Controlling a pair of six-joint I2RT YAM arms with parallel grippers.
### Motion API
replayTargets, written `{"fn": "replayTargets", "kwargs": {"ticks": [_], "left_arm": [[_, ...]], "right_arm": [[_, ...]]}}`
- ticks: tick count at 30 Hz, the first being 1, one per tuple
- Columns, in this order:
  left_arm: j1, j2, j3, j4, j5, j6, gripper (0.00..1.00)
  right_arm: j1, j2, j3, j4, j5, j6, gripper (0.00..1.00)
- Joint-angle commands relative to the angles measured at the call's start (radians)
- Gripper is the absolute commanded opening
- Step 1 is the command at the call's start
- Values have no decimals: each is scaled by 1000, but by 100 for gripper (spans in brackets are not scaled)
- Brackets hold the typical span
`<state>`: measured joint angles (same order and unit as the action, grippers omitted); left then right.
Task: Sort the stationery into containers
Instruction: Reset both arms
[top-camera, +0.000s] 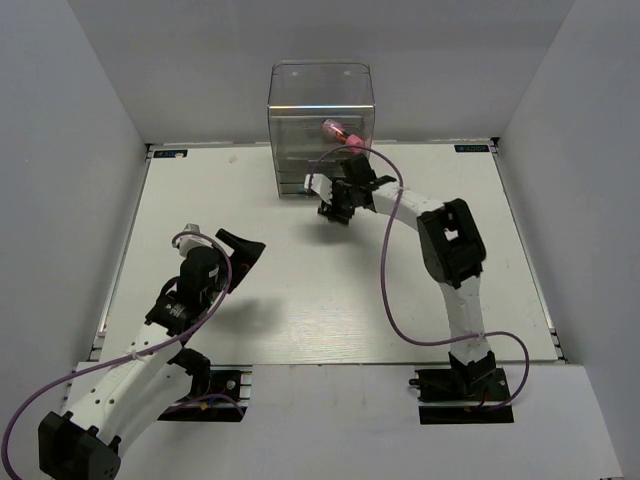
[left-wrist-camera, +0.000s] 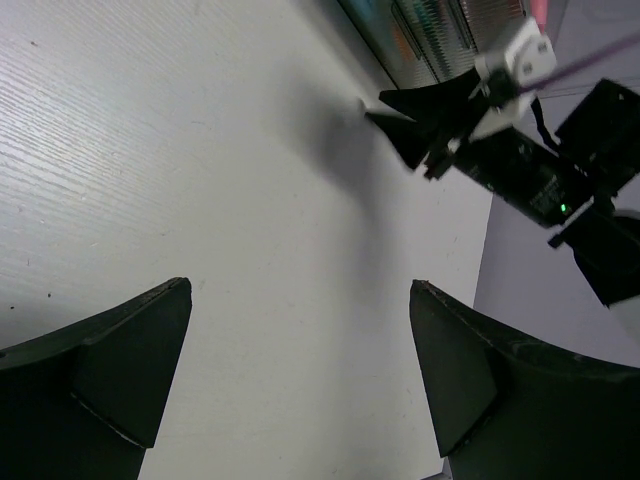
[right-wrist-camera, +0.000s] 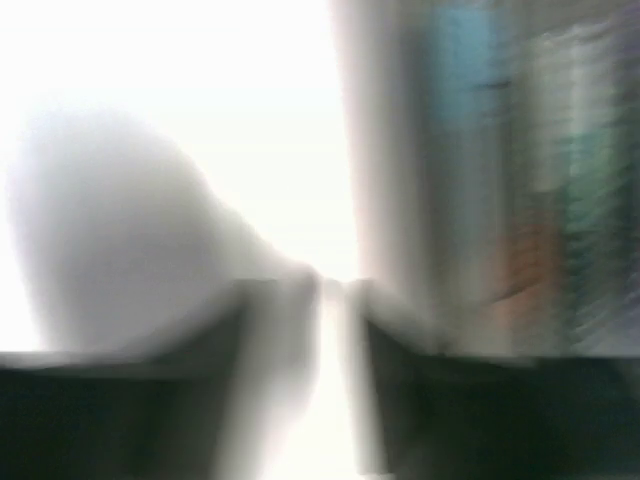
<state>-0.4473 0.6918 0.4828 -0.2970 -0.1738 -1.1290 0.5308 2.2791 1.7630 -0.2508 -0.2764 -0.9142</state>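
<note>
The clear plastic organiser (top-camera: 320, 110) stands at the back middle of the table. A pink tube (top-camera: 341, 131) leans inside its tall upper part, at the right. My right gripper (top-camera: 332, 208) hangs just in front of the organiser's drawers, jaws half open and nothing between them. The right wrist view is blurred: the gripper (right-wrist-camera: 335, 300) shows a half-open gap, with blue, green and orange smears in the organiser (right-wrist-camera: 500, 200) to the right. My left gripper (top-camera: 240, 250) is open and empty over the left middle of the table. Its wrist view shows it (left-wrist-camera: 300, 287) wide apart above bare table.
The left wrist view shows the right gripper (left-wrist-camera: 400, 112) and the organiser's lower edge (left-wrist-camera: 420, 30) at top right. A purple cable (top-camera: 385, 280) loops beside the right arm. Grey walls close the table (top-camera: 300, 300) on three sides.
</note>
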Motion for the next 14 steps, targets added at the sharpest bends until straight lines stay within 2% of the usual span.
{"fn": "replayTargets", "kwargs": {"ticks": [1,2,6,7,8,13,14], "left_arm": [[-4,-5,7,30,17,24,99],[-4,-5,7,44,17,25,99],[-4,5,-12,117,36,44,99],[-13,18,-12,145,36,58,99],[-13,29,-12,157,36,73,99],[-13,90,8,203,79,138,99],[-13,91,8,213,88,138,99]], "right_arm": [[-2,-244,-176,-65,-257,92,66],[0,-319,-218,-21,-279,185,90],[-5,-530,-489,154,-294,426,90],[-2,-573,-500,209,-234,572,90],[3,-604,-505,215,-180,598,90],[-12,-681,-568,200,-138,653,90],[-14,-714,-638,220,-130,660,90]]}}
